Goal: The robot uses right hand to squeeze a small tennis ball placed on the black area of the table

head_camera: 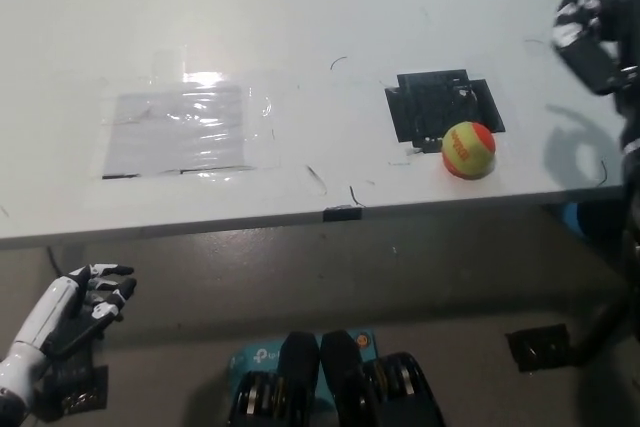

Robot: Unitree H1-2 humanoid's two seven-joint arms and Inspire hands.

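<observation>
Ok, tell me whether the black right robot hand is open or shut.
Open. The black right robot hand hangs above the white table with fingers spread, holding nothing.
</observation>
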